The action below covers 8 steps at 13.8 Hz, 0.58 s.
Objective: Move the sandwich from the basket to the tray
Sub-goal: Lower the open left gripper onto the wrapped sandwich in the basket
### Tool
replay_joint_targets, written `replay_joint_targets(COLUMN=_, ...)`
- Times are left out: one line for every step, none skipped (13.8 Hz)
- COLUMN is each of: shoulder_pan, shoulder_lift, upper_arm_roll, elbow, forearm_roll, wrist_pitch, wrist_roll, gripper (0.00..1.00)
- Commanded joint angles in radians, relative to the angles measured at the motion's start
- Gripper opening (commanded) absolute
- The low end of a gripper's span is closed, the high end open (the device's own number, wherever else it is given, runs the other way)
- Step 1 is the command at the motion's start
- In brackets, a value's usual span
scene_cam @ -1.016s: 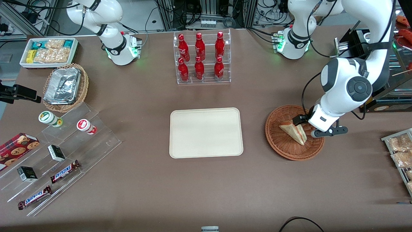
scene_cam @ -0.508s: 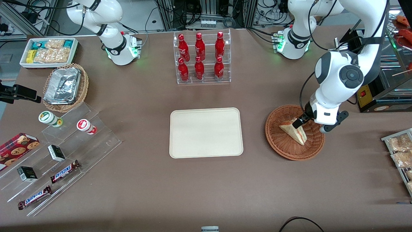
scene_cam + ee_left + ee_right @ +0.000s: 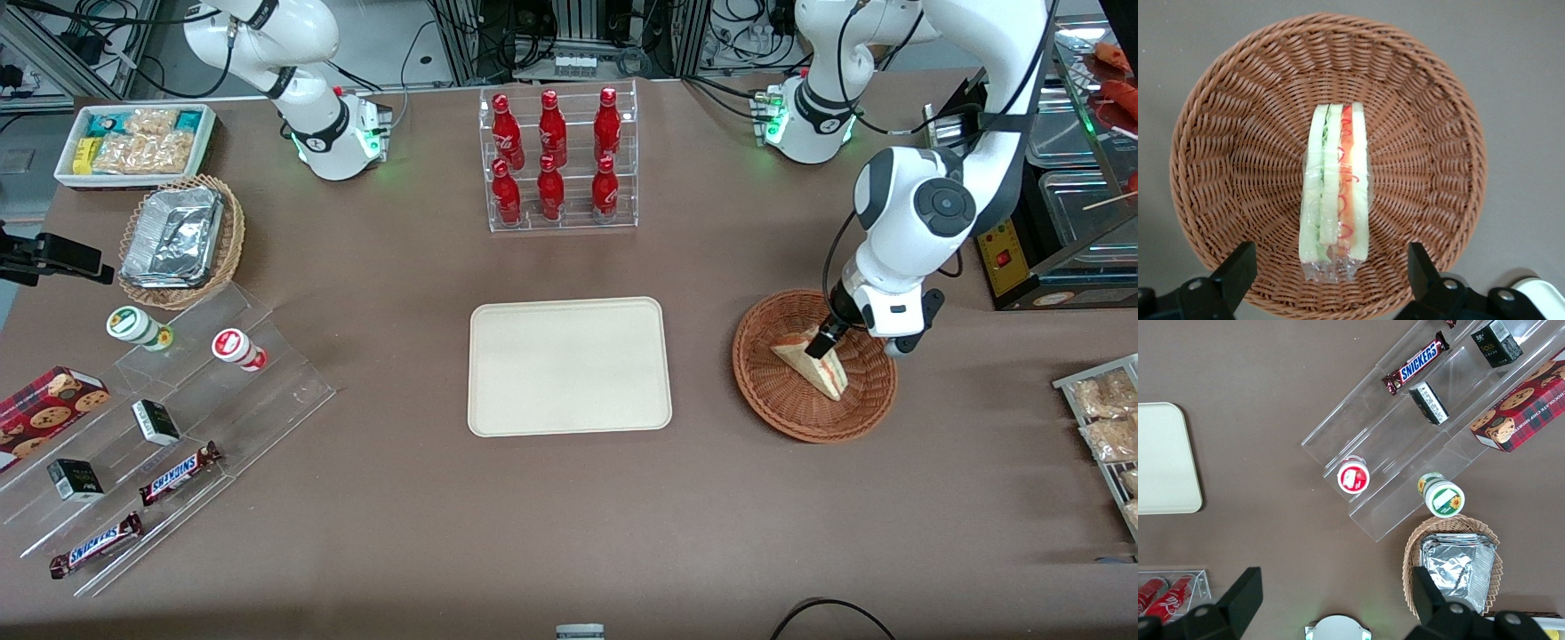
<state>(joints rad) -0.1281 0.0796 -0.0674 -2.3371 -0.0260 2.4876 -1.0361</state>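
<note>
a: going from the parked arm's end of the table, what was there?

b: a white bin (image 3: pixel 133 145) of snack packets sat at the corner farthest from the front camera, with a tan wicker basket (image 3: pixel 181 241) of foil containers just nearer the camera. a clear stepped rack (image 3: pixel 178 427) lay by that end's near corner, holding two small jars, dark boxes, a cookie box and two snickers bars (image 3: pixel 178 473).

a: and in the middle?

b: a clear stand of red bottles (image 3: pixel 556 160) stood near the edge farthest from the camera. nearer the camera lay the tray (image 3: pixel 569 366), flat and bare, about mid-table.

a: where was the sandwich?

b: the sandwich (image 3: pixel 813 362) was in the basket (image 3: pixel 813 364), which sat beside the tray toward the working arm's end, well apart from it. in the wrist view the sandwich (image 3: pixel 1336 192) stood on edge in clear wrap near the middle of the basket (image 3: pixel 1225 167), its green and red filling stripes facing up.

a: and the gripper?

b: the gripper (image 3: pixel 825 339) hung over the basket, right above the sandwich. in the wrist view its fingers (image 3: pixel 1238 270) were spread wide, one on each side of the sandwich and touching neither face; the gripper (image 3: pixel 1328 270) held nothing.

a: anything at the working arm's end?

b: bagged snacks on a wire rack (image 3: pixel 1102 427) at that edge.
</note>
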Motion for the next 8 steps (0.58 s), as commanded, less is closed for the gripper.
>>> replay_joint_targets(shoulder_pan=-0.005, shoulder_lift=0.051, upper_arm_roll=-0.005, elbow=-0.004, forearm_roll=-0.003, wrist_pitch=0.063, wrist_roll=-0.025, gripper=1.0)
replay_joint_targets(shoulder_pan=-0.005, shoulder_lift=0.066, upper_arm_roll=-0.009, elbow=-0.005, forearm_roll=-0.003, wrist_pitch=0.086, wrist_roll=-0.027, gripper=1.0)
replay_joint_targets(shoulder_pan=-0.005, shoulder_lift=0.09, upper_arm_roll=-0.009, elbow=-0.004, forearm_roll=-0.003, wrist_pitch=0.096, wrist_roll=-0.027, gripper=1.0)
replay_joint_targets(shoulder_pan=-0.005, shoulder_lift=0.11, upper_arm_roll=-0.009, elbow=-0.004, forearm_roll=-0.003, wrist_pitch=0.108, wrist_roll=-0.027, gripper=1.0)
replay_joint_targets(shoulder_pan=-0.004, shoulder_lift=0.12, upper_arm_roll=-0.009, elbow=-0.004, forearm_roll=-0.008, wrist_pitch=0.114, wrist_roll=-0.028, gripper=1.0)
replay_joint_targets(shoulder_pan=-0.004, shoulder_lift=0.123, upper_arm_roll=-0.009, elbow=-0.005, forearm_roll=-0.012, wrist_pitch=0.113, wrist_roll=-0.028, gripper=0.99)
replay_joint_targets(shoulder_pan=-0.004, shoulder_lift=0.124, upper_arm_roll=-0.009, elbow=-0.004, forearm_roll=-0.014, wrist_pitch=0.106, wrist_roll=-0.044, gripper=0.81)
replay_joint_targets(shoulder_pan=-0.004, shoulder_lift=0.124, upper_arm_roll=-0.009, elbow=-0.005, forearm_roll=-0.014, wrist_pitch=0.103, wrist_roll=-0.068, gripper=0.46)
